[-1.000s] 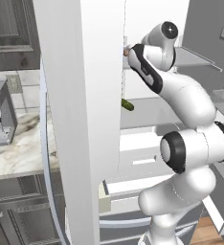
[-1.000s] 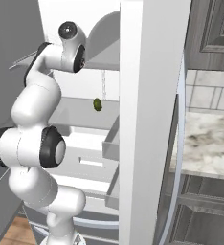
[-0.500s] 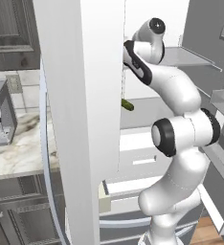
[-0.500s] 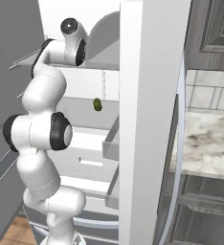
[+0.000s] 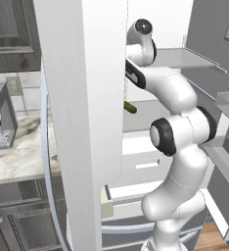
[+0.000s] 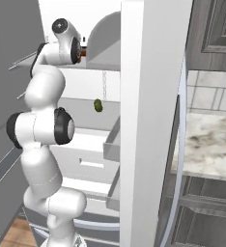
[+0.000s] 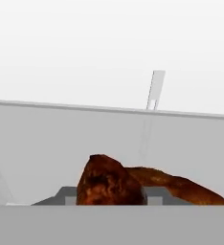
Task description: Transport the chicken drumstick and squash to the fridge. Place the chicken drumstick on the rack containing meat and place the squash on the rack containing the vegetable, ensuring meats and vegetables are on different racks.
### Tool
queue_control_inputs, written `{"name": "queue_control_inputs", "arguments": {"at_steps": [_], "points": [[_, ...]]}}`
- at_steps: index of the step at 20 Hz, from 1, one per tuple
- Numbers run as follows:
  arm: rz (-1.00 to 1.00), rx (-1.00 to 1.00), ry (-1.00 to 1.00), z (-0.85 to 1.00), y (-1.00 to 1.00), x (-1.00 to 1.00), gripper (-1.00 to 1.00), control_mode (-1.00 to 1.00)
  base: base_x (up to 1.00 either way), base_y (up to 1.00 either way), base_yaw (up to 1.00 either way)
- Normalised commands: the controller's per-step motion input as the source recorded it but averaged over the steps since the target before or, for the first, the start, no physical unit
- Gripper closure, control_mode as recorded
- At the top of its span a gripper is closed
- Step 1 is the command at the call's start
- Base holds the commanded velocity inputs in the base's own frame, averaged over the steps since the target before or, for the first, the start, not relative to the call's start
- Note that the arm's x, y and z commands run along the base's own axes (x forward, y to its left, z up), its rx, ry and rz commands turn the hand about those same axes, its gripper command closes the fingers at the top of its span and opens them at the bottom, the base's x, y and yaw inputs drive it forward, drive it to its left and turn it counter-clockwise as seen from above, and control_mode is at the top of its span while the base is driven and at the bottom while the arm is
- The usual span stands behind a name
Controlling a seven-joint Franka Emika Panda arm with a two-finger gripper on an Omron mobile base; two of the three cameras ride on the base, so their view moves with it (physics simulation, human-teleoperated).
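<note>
My gripper (image 7: 109, 195) is shut on the chicken drumstick (image 7: 133, 184), an orange to reddish-brown piece whose thick end sits between the grey fingers (image 7: 154, 194) while its slim end points right. The hand is inside the open fridge (image 6: 148, 120), level with the upper pale-grey rack (image 7: 47, 143), whose far edge meets the white back wall. From the right base view the drumstick (image 6: 84, 48) is an orange speck at the gripper (image 6: 82, 49) over that rack (image 6: 105, 65). A stubby dark-green vegetable (image 5: 129, 107) (image 6: 98, 105) lies on the lower rack. The squash is out of view.
The fridge's open white door hides the hand from the left base view. White drawers (image 5: 146, 162) (image 6: 112, 144) stick out below the racks. Grey door shelves (image 5: 224, 162) stand to the right. A marble counter (image 5: 18, 157) (image 6: 211, 140) flanks the fridge.
The arm has folded upward and reached deeper toward the upper rack, its wrist shifting left in the left base view. The grip on the drumstick is unchanged.
</note>
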Motion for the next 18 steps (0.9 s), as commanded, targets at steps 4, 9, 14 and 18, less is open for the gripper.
{"name": "queue_control_inputs", "arguments": {"at_steps": [4, 9, 14, 18], "points": [[0.0, 0.01, 0.0, -0.1, 0.02, 0.28, -1.0, -1.0, 0.0, 0.0, 0.0], [0.0, 0.06, 0.0, 0.0, 0.0, -0.02, -1.0, -1.0, 0.0, 0.0, 0.0], [0.0, 0.01, 0.0, 0.0, 0.0, -0.32, -1.0, -1.0, 0.0, 0.0, 0.0], [-0.02, 0.01, -0.06, 0.01, 0.0, -0.55, -1.0, -1.0, 0.0, 0.0, 0.0]]}}
